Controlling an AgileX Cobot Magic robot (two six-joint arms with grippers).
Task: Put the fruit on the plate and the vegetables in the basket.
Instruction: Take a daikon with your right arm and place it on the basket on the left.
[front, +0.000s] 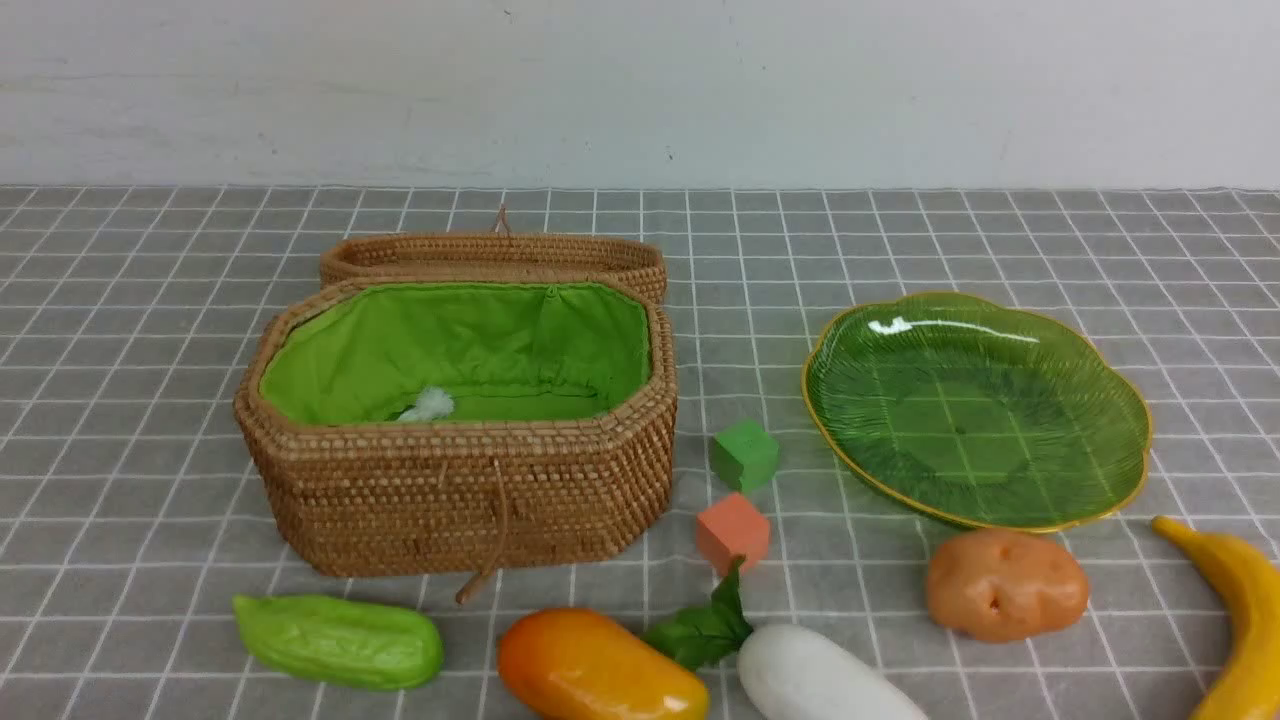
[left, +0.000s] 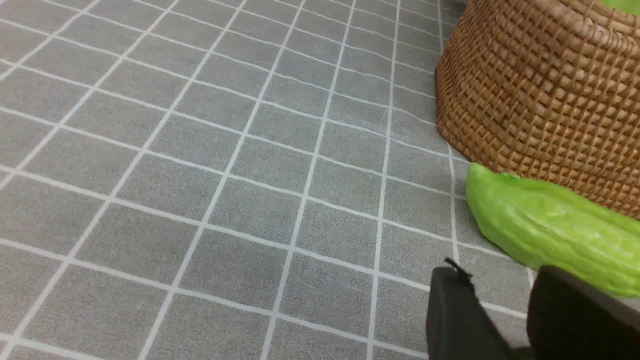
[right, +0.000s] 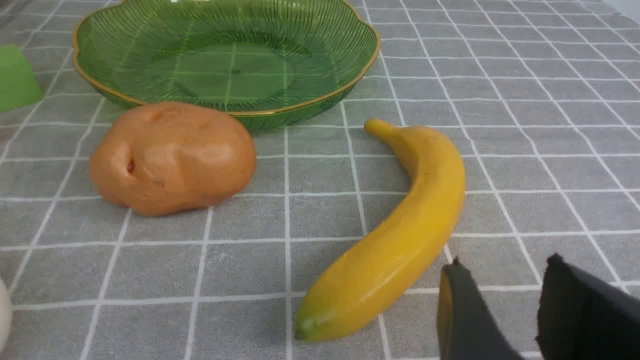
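The wicker basket (front: 455, 480) stands open at the left, showing its green lining, and its wall (left: 540, 85) also shows in the left wrist view. The green plate (front: 975, 410) (right: 225, 55) lies empty at the right. Along the front lie the gourd (front: 340, 640), mango (front: 600, 670), radish (front: 820, 680), potato (front: 1005, 585) and banana (front: 1235, 610). My left gripper (left: 500, 280) is open just short of the gourd (left: 555, 235). My right gripper (right: 502, 270) is open beside the banana (right: 400, 235), with the potato (right: 172, 157) further off. Neither holds anything, and neither shows in the front view.
A green cube (front: 745, 455) and an orange cube (front: 733, 532) sit between basket and plate. The basket's lid (front: 495, 255) lies back behind it. A white tuft (front: 428, 405) rests on the lining. A pale wall closes the far side.
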